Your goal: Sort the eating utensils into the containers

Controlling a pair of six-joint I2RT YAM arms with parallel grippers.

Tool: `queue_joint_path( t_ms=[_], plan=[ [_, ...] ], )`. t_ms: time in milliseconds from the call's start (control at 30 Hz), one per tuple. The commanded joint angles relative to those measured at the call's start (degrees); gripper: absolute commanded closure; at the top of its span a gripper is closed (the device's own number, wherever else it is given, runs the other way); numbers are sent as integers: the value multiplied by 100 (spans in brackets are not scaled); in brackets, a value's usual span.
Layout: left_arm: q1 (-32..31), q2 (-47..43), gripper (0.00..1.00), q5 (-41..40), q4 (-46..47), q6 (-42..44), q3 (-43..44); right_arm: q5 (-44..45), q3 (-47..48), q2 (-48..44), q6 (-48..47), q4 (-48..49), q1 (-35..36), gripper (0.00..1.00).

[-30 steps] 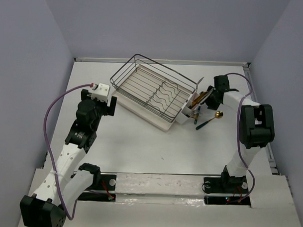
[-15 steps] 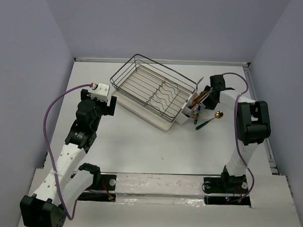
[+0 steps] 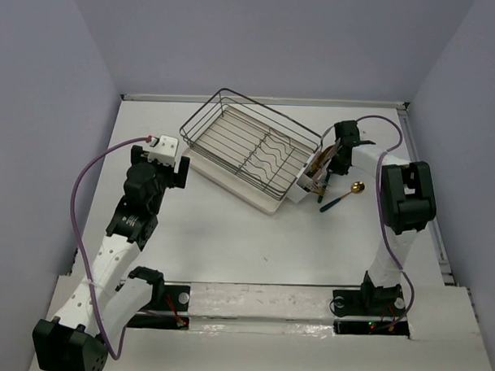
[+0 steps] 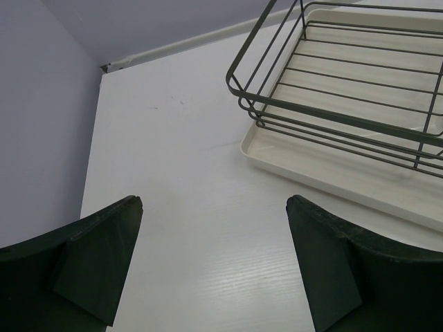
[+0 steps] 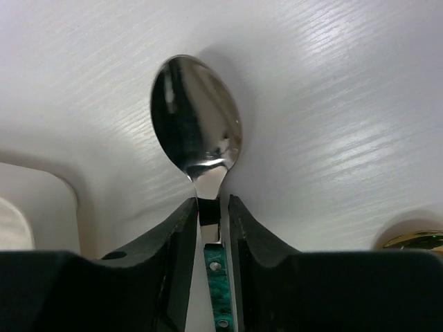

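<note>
A spoon (image 5: 196,142) with a shiny metal bowl and a teal handle stands between the fingers of my right gripper (image 5: 212,207), which is still closing around its neck just below the bowl. From above, that gripper (image 3: 333,158) is at the right end of the white container (image 3: 303,187) on the dish rack, where several utensils (image 3: 318,167) stand. A gold spoon with a dark handle (image 3: 342,195) lies on the table to the right of the container. My left gripper (image 4: 214,266) is open over bare table, left of the rack.
The black wire dish rack (image 3: 249,145) sits on a cream tray (image 4: 332,166) at the back middle of the table. Its near corner (image 4: 242,90) is just ahead and to the right of my left gripper. Grey walls enclose the table.
My right gripper has moved left toward the container and its jaws have narrowed around the spoon's neck. The left arm has not moved.
</note>
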Motion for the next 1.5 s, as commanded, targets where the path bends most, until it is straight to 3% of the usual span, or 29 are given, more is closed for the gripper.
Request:
queue_joint_path(
  t_ms=[0, 200, 300, 500, 733, 867, 1000, 1167, 1333, 1467],
  plan=[
    [20, -99, 1, -129, 351, 80, -112, 523, -209, 107, -164, -467, 43, 71],
    [20, -81, 1, -147, 359, 106, -68, 356, -289, 19, -296, -371, -290, 87],
    [20, -90, 1, -173, 368, 132, -94, -48, -298, -139, -427, -204, -660, 100],
    [20, -90, 1, -191, 351, 106, -85, -276, -271, -437, -849, 252, -871, 100],
    [20, -64, 1, -235, 351, 168, -42, 40, -412, -1509, -1042, 1193, -985, 100],
    [29, -37, 1, -243, 342, 194, -24, -83, -876, -2379, -1376, 2839, -985, 100],
    [29, -11, 1, -235, 359, 203, 29, -756, -1518, -3170, -1745, 4285, -985, 100],
    [29, 68, 1, -191, 377, 203, 116, -2110, -1878, -3303, -1834, 5497, -985, 100],
    [29, 112, 1, -156, 324, 211, 205, -2947, -2564, -3277, -1483, 7220, -985, 100],
    [29, 139, 1, -129, 272, 211, 257, -3431, -2679, -3040, -1001, 8012, -985, 100]
  ],
)
